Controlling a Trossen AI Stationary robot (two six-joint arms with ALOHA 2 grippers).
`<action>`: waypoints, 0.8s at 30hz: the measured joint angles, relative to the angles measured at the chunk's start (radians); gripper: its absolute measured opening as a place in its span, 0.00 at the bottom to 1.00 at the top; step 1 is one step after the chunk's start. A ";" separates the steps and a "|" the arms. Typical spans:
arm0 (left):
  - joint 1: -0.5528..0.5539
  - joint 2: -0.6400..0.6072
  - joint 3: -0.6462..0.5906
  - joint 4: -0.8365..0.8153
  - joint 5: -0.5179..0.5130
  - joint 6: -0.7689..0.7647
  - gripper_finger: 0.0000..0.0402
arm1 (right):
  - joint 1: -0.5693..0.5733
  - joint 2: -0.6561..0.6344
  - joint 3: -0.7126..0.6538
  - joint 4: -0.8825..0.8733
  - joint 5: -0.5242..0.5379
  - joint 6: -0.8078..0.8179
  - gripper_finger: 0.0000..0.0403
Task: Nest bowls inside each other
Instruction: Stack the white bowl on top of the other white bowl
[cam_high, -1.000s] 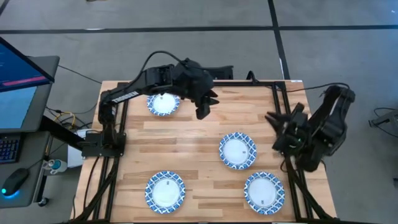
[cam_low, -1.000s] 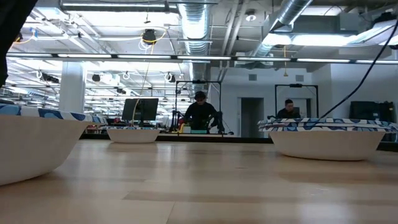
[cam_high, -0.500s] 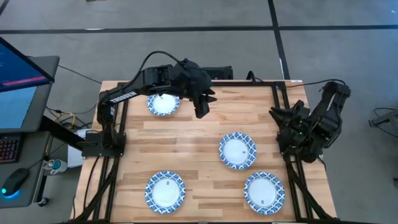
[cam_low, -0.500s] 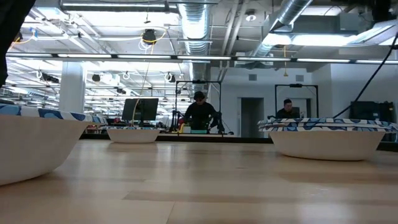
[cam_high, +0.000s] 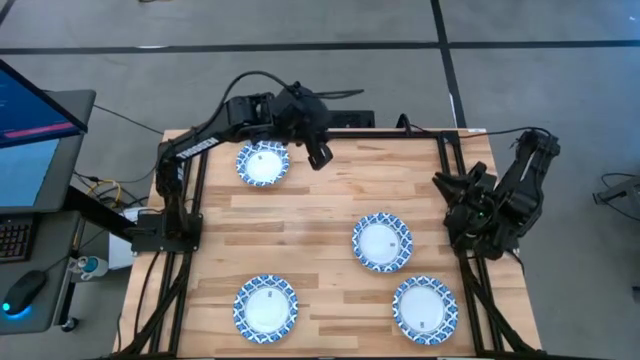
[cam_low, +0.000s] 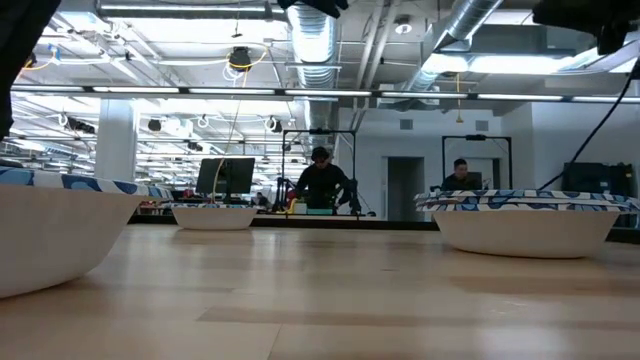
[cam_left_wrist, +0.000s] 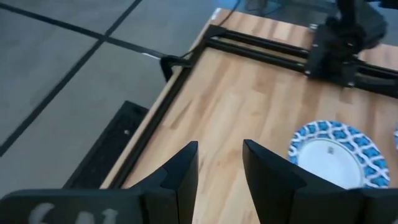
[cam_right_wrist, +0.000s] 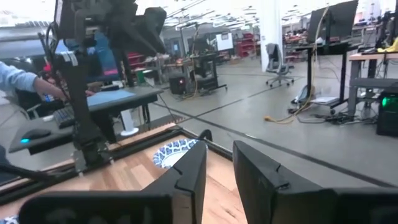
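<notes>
Several blue-and-white rimmed bowls stand apart on the wooden table, each on its base: one at the far left (cam_high: 262, 163), one at the centre (cam_high: 381, 241), one near left (cam_high: 265, 306), one near right (cam_high: 424, 309). My left gripper (cam_high: 318, 155) hangs open and empty above the far edge, just right of the far-left bowl; its wrist view (cam_left_wrist: 219, 163) looks toward the centre bowl (cam_left_wrist: 333, 154). My right gripper (cam_high: 446, 185) is open and empty at the table's right edge; its wrist view (cam_right_wrist: 217, 163) looks level toward the far-left bowl (cam_right_wrist: 174, 151).
The black frame rails (cam_high: 400, 131) run along the table's far edge and its sides. The low view shows three bowls (cam_low: 525, 222) (cam_low: 213, 215) (cam_low: 60, 232) and people at desks behind the table. Bare wood lies between the bowls (cam_high: 300, 225).
My left gripper has drawn back toward the table's far edge, away from the centre, still open and empty. My right arm has shifted slightly at the right edge. The bowls have not moved.
</notes>
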 joint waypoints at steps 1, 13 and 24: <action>0.009 0.000 0.000 0.000 -0.002 0.000 0.30 | -0.005 -0.013 0.000 0.000 0.000 -0.013 0.25; 0.119 0.000 -0.013 0.081 0.080 0.067 0.30 | -0.048 -0.190 0.000 -0.001 0.000 -0.213 0.25; 0.273 0.002 -0.407 0.326 0.338 0.063 0.30 | 0.133 -0.316 -0.001 0.000 -0.045 -0.321 0.26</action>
